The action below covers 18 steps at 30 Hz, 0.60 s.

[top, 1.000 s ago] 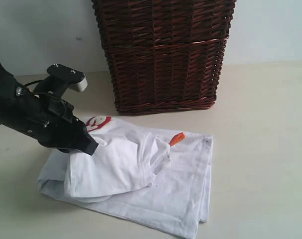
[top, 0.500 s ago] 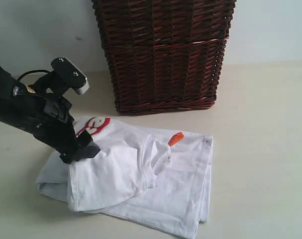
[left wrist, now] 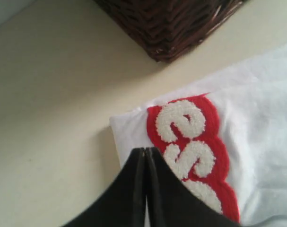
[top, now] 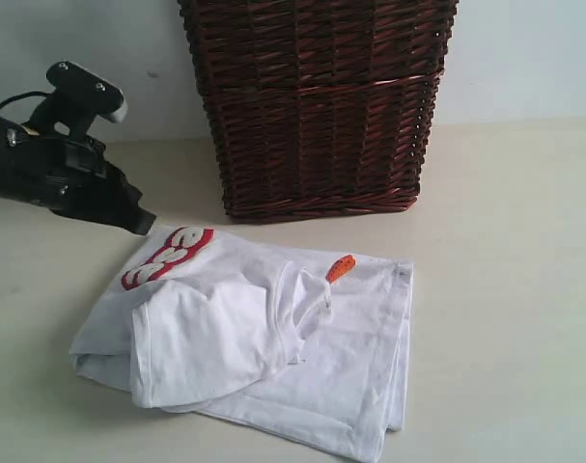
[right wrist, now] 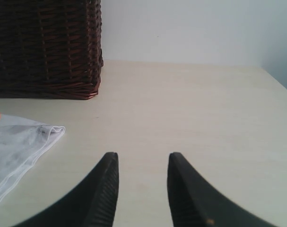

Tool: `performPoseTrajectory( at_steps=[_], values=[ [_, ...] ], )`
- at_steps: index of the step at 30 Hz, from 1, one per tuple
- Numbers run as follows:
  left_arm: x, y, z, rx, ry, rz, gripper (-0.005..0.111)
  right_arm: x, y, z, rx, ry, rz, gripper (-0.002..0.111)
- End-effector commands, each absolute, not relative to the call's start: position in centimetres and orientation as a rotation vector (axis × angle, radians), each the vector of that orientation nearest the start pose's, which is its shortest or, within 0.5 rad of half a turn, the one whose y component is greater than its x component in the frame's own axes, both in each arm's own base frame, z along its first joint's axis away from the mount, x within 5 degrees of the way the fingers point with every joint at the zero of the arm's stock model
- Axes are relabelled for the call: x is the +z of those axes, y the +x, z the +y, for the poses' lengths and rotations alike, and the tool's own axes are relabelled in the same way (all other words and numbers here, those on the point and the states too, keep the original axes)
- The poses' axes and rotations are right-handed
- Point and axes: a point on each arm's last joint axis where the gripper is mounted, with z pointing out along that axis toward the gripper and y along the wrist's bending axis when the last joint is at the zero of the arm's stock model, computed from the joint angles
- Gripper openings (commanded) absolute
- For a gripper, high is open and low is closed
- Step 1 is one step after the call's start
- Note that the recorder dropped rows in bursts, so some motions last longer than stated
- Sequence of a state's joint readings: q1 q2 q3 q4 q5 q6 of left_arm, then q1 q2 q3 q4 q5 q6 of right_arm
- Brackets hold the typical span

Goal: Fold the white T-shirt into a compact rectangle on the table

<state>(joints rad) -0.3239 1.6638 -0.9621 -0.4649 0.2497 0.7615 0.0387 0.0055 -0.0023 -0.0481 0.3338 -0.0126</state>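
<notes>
The white T-shirt [top: 273, 347] lies folded in layers on the table [top: 505, 289], its red-outlined fuzzy letters [top: 167, 256] at the back left corner and an orange seam tag [top: 341, 267] near the middle. In the left wrist view the letters [left wrist: 190, 142] and shirt corner lie just beyond my left gripper [left wrist: 145, 150], which is shut with nothing between its fingers. In the exterior view the left gripper [top: 143, 224] hovers just off that corner, apart from the cloth. My right gripper [right wrist: 142, 158] stands open over bare table, with the shirt's edge [right wrist: 25, 142] off to one side.
A tall dark brown wicker basket [top: 317, 106] stands at the back, just behind the shirt, and shows as the basket [left wrist: 171, 23] and the basket [right wrist: 44, 47] in the wrist views. A pale wall runs behind the table.
My left gripper has let go of the shirt and drawn back up and to the left. The folded flap settled flat, and the red letters are now uncovered.
</notes>
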Motion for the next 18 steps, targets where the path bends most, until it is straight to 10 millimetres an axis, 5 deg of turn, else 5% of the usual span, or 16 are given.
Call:
performPoseTrajectory(
  at_steps=[1,7,12,18],
  values=[
    [17.1,32.6,-11.8,-0.163,0.890,2.378,0.000,18.4,5.4,0.0,-0.034,-0.077,1.809,0.036],
    [12.5,32.3,-12.7,-0.295,1.030,2.479,0.000,18.4,5.4,0.0,-0.034,-0.077,1.809,0.036],
    [11.0,30.5,-12.5,-0.362,1.276,2.540,0.000,18.4,5.4,0.0,-0.034,-0.077,1.809,0.036],
    [10.3,27.7,-11.2,-0.333,1.310,2.650,0.000,18.4,5.4,0.0,-0.034,-0.077,1.809,0.036]
  ],
)
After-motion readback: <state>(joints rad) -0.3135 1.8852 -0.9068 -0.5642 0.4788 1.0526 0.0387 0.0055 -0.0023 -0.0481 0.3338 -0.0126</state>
